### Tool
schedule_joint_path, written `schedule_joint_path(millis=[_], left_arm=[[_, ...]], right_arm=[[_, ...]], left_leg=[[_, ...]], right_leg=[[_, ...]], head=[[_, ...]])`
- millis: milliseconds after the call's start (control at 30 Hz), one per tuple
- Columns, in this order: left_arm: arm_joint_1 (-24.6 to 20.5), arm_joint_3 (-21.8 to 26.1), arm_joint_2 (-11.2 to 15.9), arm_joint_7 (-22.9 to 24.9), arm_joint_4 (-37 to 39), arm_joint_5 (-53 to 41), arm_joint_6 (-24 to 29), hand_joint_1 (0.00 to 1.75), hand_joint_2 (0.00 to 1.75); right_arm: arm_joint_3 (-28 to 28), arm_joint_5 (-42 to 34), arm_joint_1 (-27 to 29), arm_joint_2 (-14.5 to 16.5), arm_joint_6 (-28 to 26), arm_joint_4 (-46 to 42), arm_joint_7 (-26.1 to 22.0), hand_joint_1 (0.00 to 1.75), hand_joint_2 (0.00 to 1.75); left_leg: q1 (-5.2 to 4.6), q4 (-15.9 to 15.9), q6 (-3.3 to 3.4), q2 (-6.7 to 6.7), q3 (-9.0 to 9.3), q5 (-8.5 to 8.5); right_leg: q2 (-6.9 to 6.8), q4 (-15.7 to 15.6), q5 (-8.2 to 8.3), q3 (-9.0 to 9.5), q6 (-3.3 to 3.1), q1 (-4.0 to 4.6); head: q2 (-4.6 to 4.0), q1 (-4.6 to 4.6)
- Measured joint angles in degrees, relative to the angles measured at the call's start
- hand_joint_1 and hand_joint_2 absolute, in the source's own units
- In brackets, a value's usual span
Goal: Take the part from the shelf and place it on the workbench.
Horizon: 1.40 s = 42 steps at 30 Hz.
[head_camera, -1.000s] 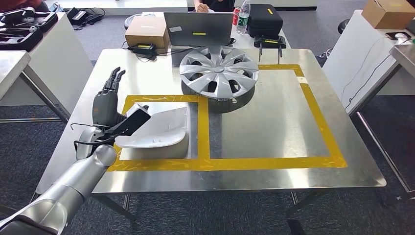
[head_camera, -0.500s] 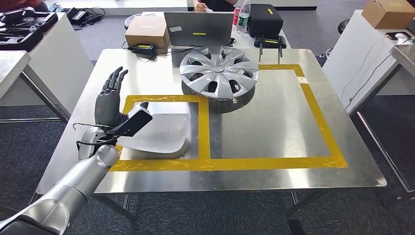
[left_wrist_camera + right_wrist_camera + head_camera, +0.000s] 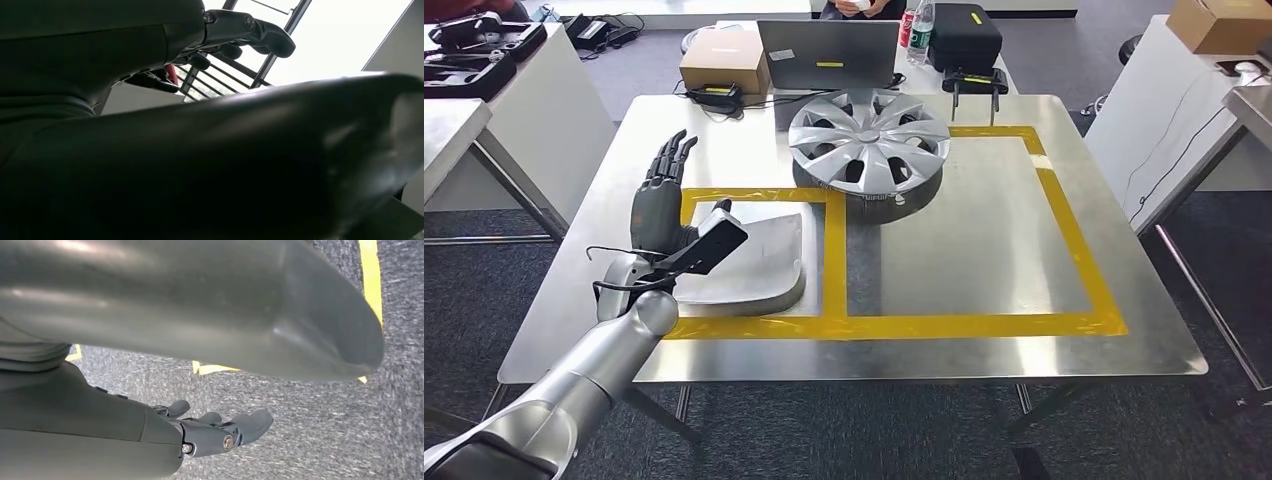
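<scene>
Head view, left arm: silver arm comes in from lower left, over the near-left edge of the workbench (image 3: 984,345).
Left hand: left hand (image 3: 664,215) sits above the left rim of the part, fingers (image 3: 669,160) straight and spread, pointing away, thumb out over the part; holds nothing.
Part: grey curved panel (image 3: 759,265) lies flat on the workbench inside the left yellow tape box (image 3: 834,260), just right of the left hand.
Hubcap: silver hubcap (image 3: 869,140) on a dark tyre, further back and right of the part, on the tape line.
Behind bench: cardboard box (image 3: 724,65), laptop (image 3: 829,55), black case (image 3: 964,35).
Right wrist view, right hand: right hand (image 3: 200,432) hangs over grey carpet, fingers loosely curled, nothing in them.
</scene>
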Motion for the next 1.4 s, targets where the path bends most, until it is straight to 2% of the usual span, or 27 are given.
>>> schedule_joint_path(millis=[100,133,167,233,267,300,333,367,467,533,600,633,700,767,800,833,867,900,967,1033,1100,1133,1200,1267,1300,1367,1400], left_arm=[[-0.1,0.0,0.0,0.3,0.0,-0.3,0.0,0.0,0.0],[-0.1,0.0,0.0,0.4,0.0,-0.4,0.0,0.0,0.0],[-0.1,0.0,0.1,0.4,0.0,-0.4,0.0,0.0,0.0],[-0.1,0.0,0.1,0.5,0.0,-0.4,0.1,0.0,0.0],[0.0,0.0,0.1,0.5,0.1,-0.4,0.1,0.0,0.0],[0.0,-0.1,0.1,0.5,0.1,-0.4,0.1,0.0,0.0],[0.1,-0.1,0.1,0.6,0.1,-0.4,0.1,0.0,0.0],[0.1,-0.2,0.1,0.7,0.1,-0.5,0.1,0.0,0.0],[-0.1,-0.3,0.1,1.3,-0.3,-0.9,0.2,0.0,0.0],[-0.2,-0.4,0.0,1.6,-0.5,-1.2,0.2,0.0,0.0],[-0.2,-0.4,-0.1,1.7,-0.5,-1.4,0.2,0.0,0.0],[-0.3,-0.4,-0.2,1.8,-0.5,-1.4,0.2,0.0,0.0],[-0.3,-0.5,-0.4,1.9,-0.6,-1.5,0.2,0.0,0.0],[-0.3,-0.5,-0.7,2.1,-0.5,-1.7,0.1,0.0,0.0],[-0.2,-0.5,-0.8,2.2,-0.5,-1.8,0.0,0.0,0.0],[-0.1,-0.5,-1.0,2.4,-0.5,-1.9,-0.1,0.0,0.0],[-0.1,-0.5,-1.1,2.7,-0.5,-2.1,-0.2,0.0,0.0],[0.0,-0.5,-1.2,2.9,-0.5,-2.2,-0.3,0.0,0.0],[-0.1,-0.5,-1.5,3.3,-0.6,-2.4,-0.5,0.0,0.0],[-0.3,-0.6,-1.9,3.6,-0.7,-2.6,-0.6,0.0,0.0],[-0.4,-0.7,-2.0,3.8,-0.7,-2.8,-0.7,0.0,0.0],[-0.4,-0.7,-2.0,4.0,-0.7,-2.8,-0.7,0.0,0.0],[-0.5,-0.7,-1.9,4.2,-0.7,-2.8,-0.7,0.0,0.0],[-0.5,-0.7,-1.8,4.4,-0.7,-2.8,-0.7,0.0,0.0],[-0.5,-0.7,-1.7,4.5,-0.6,-2.9,-0.7,0.0,0.0],[-0.5,-0.7,-1.7,4.7,-0.5,-3.0,-0.7,0.0,0.0],[-0.5,-0.7,-1.7,4.9,-0.5,-3.2,-0.7,0.0,0.0]], right_arm=[[-0.1,0.0,-0.1,0.0,0.0,0.0,0.1,0.0,0.0],[-0.1,0.0,-0.1,0.1,-0.1,0.0,0.1,0.0,0.0],[-0.1,0.0,0.0,0.1,-0.1,0.0,0.1,0.0,0.0],[-0.1,0.0,0.0,0.1,-0.1,0.0,0.1,0.0,0.0],[-0.1,0.0,0.0,0.1,-0.1,0.0,0.1,0.0,0.0],[-0.1,0.0,0.0,0.1,-0.1,0.0,0.1,0.0,0.0],[-0.1,0.0,0.0,0.1,-0.1,0.0,0.1,0.0,0.0],[-0.1,0.0,0.0,0.1,-0.1,0.0,0.1,0.0,0.0],[-0.2,0.0,0.0,0.3,-0.1,0.0,0.3,0.0,0.0],[-0.2,0.0,0.0,0.4,-0.1,0.0,0.4,0.0,0.0],[-0.2,0.0,-0.1,0.4,-0.1,0.0,0.5,0.0,0.0],[-0.2,0.0,-0.1,0.4,-0.1,0.1,0.6,0.0,0.0],[-0.3,-0.1,0.0,0.4,-0.2,0.1,0.8,0.0,0.0],[-0.4,-0.2,-0.2,0.4,-0.3,0.1,0.9,0.0,0.0],[-0.5,-0.3,-0.2,0.4,-0.4,0.1,0.9,0.0,0.0],[-0.5,-0.3,-0.3,0.4,-0.4,0.1,1.0,0.0,0.0],[-0.6,-0.4,-0.3,0.4,-0.4,0.1,1.2,0.0,0.0],[-0.6,-0.4,-0.3,0.4,-0.5,0.1,1.4,0.0,0.0],[-0.6,-0.4,-0.6,0.4,-0.6,0.1,1.8,0.0,0.0],[-0.6,-0.4,-0.8,0.4,-0.6,0.1,2.1,0.0,0.0],[-0.6,-0.3,-0.8,0.4,-0.7,0.1,2.3,0.0,0.0],[-0.6,-0.3,-0.9,0.5,-0.7,0.1,2.3,0.0,0.0],[-0.7,-0.1,-0.9,0.6,-0.7,0.1,2.3,0.0,0.0],[-0.7,0.0,-0.9,0.6,-0.7,0.1,2.3,0.0,0.0],[-0.7,0.0,-0.9,0.6,-0.8,0.1,2.3,0.0,0.0],[-0.8,0.1,-1.0,0.6,-0.8,0.1,2.4,0.0,0.0],[-0.9,0.2,-1.0,0.6,-0.8,0.1,2.5,0.0,0.0]], left_leg=[[0.02,-0.1,-1.42,-0.17,-0.43,0.58],[0.09,0.7,-1.76,-0.14,-0.89,-0.41],[0.16,2.6,-2.02,-0.08,-1.68,-2.35],[0.2,9.7,-2.4,0.01,-3.88,-7.81],[0.2,13.3,-2.5,0.01,-4.68,-9.79],[0.2,15.6,-2.52,0.01,-4.8,-10.71],[0.18,15.8,-2.39,0.01,-3.85,-10.53],[0.15,13.9,-2.13,0.0,-1.82,-9.56],[-0.4,2.6,-0.98,0.0,6.68,-7.65],[-0.87,-0.4,-0.64,0.04,8.22,-7.71],[-0.89,-0.8,-0.06,0.15,7.69,-6.8],[-0.76,-1.1,0.4,0.24,7.43,-6.18],[-0.49,-1.5,1.14,0.41,6.5,-4.69],[-0.52,-1.5,1.4,0.44,4.86,-3.4],[-0.53,-1.4,1.37,0.49,3.99,-2.82],[-0.51,-1.2,1.29,0.54,3.13,-2.27],[-0.46,-1.0,1.16,0.57,2.3,-1.78],[-0.39,-0.7,0.96,0.6,1.51,-1.35],[-0.4,0.0,0.35,0.61,0.22,-0.62],[-0.46,0.2,-0.37,0.63,-0.3,0.09],[-0.45,0.1,-1.07,0.59,-0.44,0.83],[-0.41,0.4,-1.42,0.53,-0.8,0.32],[-0.26,3.9,-2.08,0.4,-2.32,-3.72],[-0.08,11.0,-2.59,0.36,-4.14,-9.21],[-0.03,14.2,-2.74,0.36,-4.52,-10.53],[-0.01,16.0,-2.73,0.36,-2.98,-9.49],[-0.01,13.9,-2.55,0.35,-0.75,-8.08]], right_leg=[[0.09,0.0,0.73,-0.97,-1.98,0.13],[-0.01,-0.1,1.21,-1.36,-2.52,0.07],[-0.12,-0.2,1.73,-1.86,-2.97,-0.01],[-0.23,-0.2,2.72,-3.04,-3.46,0.07],[-0.26,-0.2,3.21,-3.68,-3.52,0.15],[-0.29,-0.1,3.69,-4.32,-3.54,0.25],[-0.3,-0.1,4.19,-4.95,-3.52,0.34],[-0.3,-0.1,4.67,-5.52,-3.47,0.42],[-0.29,-0.2,5.99,-6.64,-2.94,0.59],[-0.35,-0.4,6.78,-6.74,-2.18,0.46],[-0.35,-0.6,7.3,-6.78,-1.33,0.3],[-0.35,-0.2,6.54,-7.07,-1.0,0.25],[-0.33,3.7,2.17,-8.47,-0.6,0.21],[-0.34,10.7,-2.85,-10.32,-0.21,0.25],[-0.34,13.4,-3.78,-10.65,-0.02,0.23],[-0.35,14.5,-3.46,-10.17,0.11,0.21],[-0.37,13.6,-2.24,-8.72,0.2,0.18],[-0.4,10.7,-0.81,-6.19,0.25,0.14],[-0.39,3.4,-0.16,-1.08,-0.09,0.34],[-0.28,0.0,-0.87,0.73,-1.01,0.7],[-0.3,-0.2,-0.15,0.12,-2.06,0.7],[-0.37,-0.3,0.46,-0.33,-2.55,0.6],[-0.55,-0.4,1.84,-1.62,-3.32,0.35],[-0.61,-0.4,3.1,-3.19,-3.58,0.37],[-0.62,-0.4,3.76,-4.03,-3.56,0.38],[-0.64,-0.4,5.08,-5.7,-3.38,0.38],[-0.63,-0.4,5.73,-6.46,-3.24,0.38]], head=[[0.0,-0.05],[0.0,-0.1],[0.0,-0.22],[0.0,-0.45],[0.0,-0.51],[0.0,-0.51],[0.0,-0.5],[0.0,-0.51],[0.0,-0.47],[0.0,-0.6],[0.0,-0.85],[0.0,-0.82],[0.0,-0.63],[0.0,-0.42],[0.0,-0.38],[0.0,-0.36],[0.0,-0.34],[0.0,-0.32],[0.0,-0.24],[0.0,-0.15],[0.0,-0.14],[0.0,-0.2],[0.0,-0.36],[0.0,-0.5],[0.0,-0.5],[0.0,-0.5],[0.0,-0.5]])
